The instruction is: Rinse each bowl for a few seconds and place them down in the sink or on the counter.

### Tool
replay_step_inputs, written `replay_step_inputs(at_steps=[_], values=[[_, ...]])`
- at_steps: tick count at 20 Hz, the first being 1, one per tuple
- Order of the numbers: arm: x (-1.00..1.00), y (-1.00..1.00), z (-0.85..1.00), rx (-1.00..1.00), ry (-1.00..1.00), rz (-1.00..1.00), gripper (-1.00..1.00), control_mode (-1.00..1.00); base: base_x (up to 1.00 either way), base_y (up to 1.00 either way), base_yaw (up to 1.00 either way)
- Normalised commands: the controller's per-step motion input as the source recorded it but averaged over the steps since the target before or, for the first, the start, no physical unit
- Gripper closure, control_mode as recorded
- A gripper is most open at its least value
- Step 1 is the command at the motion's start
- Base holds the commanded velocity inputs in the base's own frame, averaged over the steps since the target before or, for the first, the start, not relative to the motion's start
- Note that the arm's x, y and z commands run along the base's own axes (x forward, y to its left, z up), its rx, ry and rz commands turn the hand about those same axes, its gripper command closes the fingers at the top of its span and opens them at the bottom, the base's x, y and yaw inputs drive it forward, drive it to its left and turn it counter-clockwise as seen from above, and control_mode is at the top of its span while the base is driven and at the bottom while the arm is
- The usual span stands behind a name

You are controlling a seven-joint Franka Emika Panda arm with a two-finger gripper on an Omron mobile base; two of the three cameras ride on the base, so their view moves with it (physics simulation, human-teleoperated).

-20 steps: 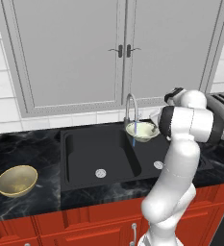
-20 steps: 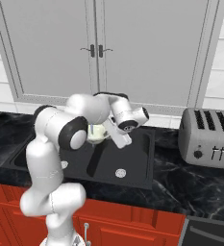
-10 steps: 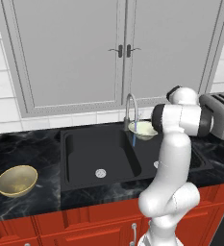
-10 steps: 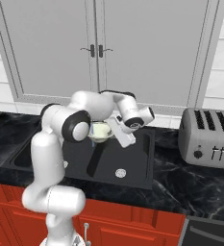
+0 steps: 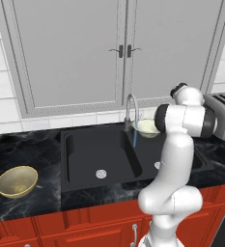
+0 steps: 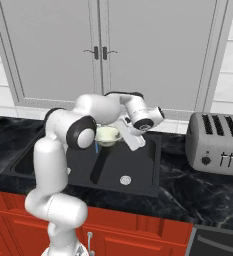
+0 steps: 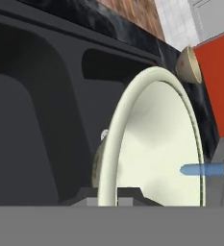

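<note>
One bowl, the pale cream bowl (image 7: 152,144), is clamped by its rim in the closed gripper (image 7: 108,194) and has been carried under the faucet (image 5: 131,112), where water now meets it; the tan bowl (image 5: 17,181) waits unrinsed on the counter (image 5: 32,144).

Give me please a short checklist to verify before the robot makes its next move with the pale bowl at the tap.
1. Grip: gripper shut on the rim of the pale bowl: ok.
2. Water: a blue stream runs from the faucet onto the bowl's inside: ok.
3. Position: the bowl hangs above the sink, not over the counter: ok.
4. Landing spot: the basin floor below shows just a drain: ok.
5. Second bowl: the tan bowl waits on the counter left of the sink: ok.
6. Rinsed long enough: cannot tell.
</note>
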Motion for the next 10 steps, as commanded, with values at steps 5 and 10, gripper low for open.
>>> replay_step_inputs(at_steps=[5, 10], values=[[-0.21, -0.29, 0.03, -0.03, 0.0, -0.07, 1.0, -1.0, 0.0, 0.0, 0.0], [-0.26, -0.3, 0.0, -0.03, 0.0, -0.13, 1.0, -1.0, 0.0, 0.0, 0.0]])
